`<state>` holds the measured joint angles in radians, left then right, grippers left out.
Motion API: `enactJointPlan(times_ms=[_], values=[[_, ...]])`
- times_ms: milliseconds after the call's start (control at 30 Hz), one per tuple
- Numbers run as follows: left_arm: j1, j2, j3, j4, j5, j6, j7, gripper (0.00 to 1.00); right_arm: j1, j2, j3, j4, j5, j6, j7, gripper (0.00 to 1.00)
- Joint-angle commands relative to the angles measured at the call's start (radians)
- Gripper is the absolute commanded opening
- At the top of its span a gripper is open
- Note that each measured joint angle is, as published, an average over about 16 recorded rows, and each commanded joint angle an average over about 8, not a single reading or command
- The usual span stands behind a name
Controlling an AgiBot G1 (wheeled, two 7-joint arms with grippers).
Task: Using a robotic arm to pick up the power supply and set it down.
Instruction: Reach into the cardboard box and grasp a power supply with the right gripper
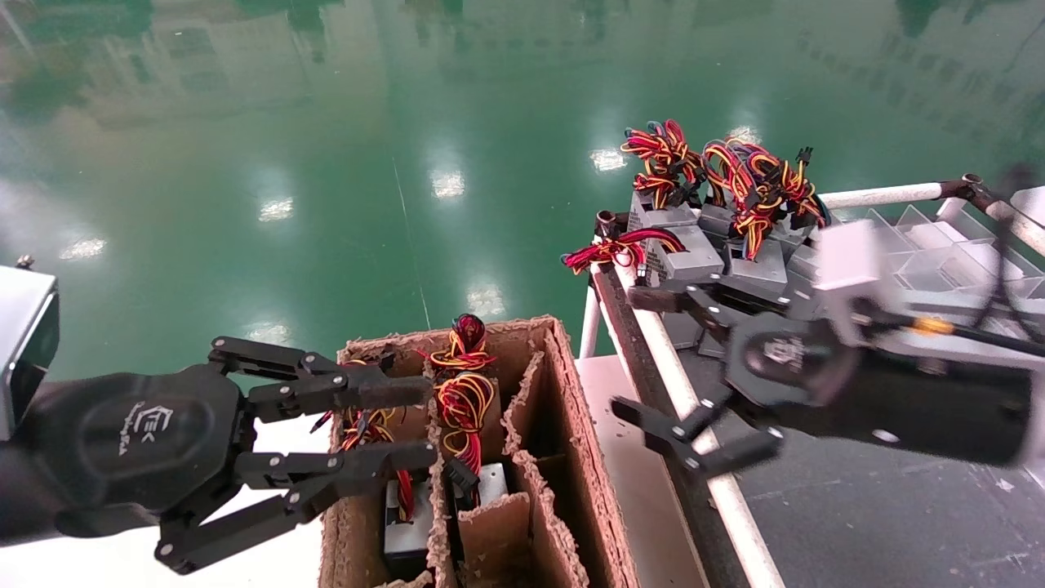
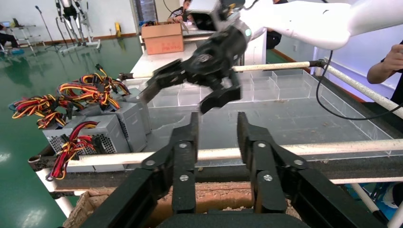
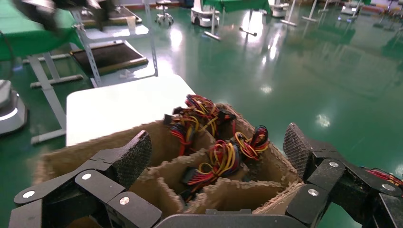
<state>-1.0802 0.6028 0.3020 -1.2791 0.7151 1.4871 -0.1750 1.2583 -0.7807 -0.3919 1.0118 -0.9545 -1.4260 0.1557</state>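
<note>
Several grey power supplies point(image 1: 684, 255) with red and yellow wire bundles stand at the far end of the dark table; they also show in the left wrist view point(image 2: 110, 134). More power supplies point(image 1: 492, 482) sit in the compartments of a torn cardboard box point(image 1: 571, 425), their wires point(image 3: 221, 159) sticking out. My right gripper point(image 1: 629, 355) hangs open and empty over the table's white rail, between box and table, facing the box point(image 3: 233, 194). My left gripper point(image 1: 426, 425) is open and empty just above the box's left compartments, pointing towards the right gripper point(image 2: 178, 97).
The white rail point(image 1: 718, 490) runs along the table's edge. Clear plastic dividers point(image 1: 922, 245) stand at the back of the table. A white surface point(image 3: 119, 102) lies beyond the box. A person's hand point(image 2: 393, 58) is at the far side of the table. Green floor surrounds everything.
</note>
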Motion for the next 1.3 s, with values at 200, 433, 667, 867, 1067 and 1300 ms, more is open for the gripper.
enactJointPlan(times_ms=[200,433,667,867,1067,1300], values=[[0.000,0.000,0.000,0.000,0.000,0.000,0.000,1.00,0.118,-0.127,-0.075,-0.189,-0.099,-0.020,-0.016,1.00],[0.000,0.000,0.000,0.000,0.000,0.000,0.000,1.00,0.194,-0.190,-0.119,-0.309,-0.151,-0.069,-0.041,1.00],[0.000,0.000,0.000,0.000,0.000,0.000,0.000,1.00,0.190,-0.190,-0.117,-0.319,-0.148,-0.066,-0.032,1.00],[0.000,0.000,0.001,0.001,-0.001,0.000,0.001,1.00,0.205,-0.263,-0.141,-0.409,-0.183,-0.018,-0.030,1.00],[0.000,0.000,0.001,0.001,-0.001,0.000,0.001,1.00,0.237,-0.378,-0.173,-0.548,-0.228,0.032,-0.068,1.00],[0.000,0.000,0.001,0.001,-0.001,0.000,0.001,1.00,0.275,-0.454,-0.200,-0.712,-0.260,0.017,-0.114,1.00]])
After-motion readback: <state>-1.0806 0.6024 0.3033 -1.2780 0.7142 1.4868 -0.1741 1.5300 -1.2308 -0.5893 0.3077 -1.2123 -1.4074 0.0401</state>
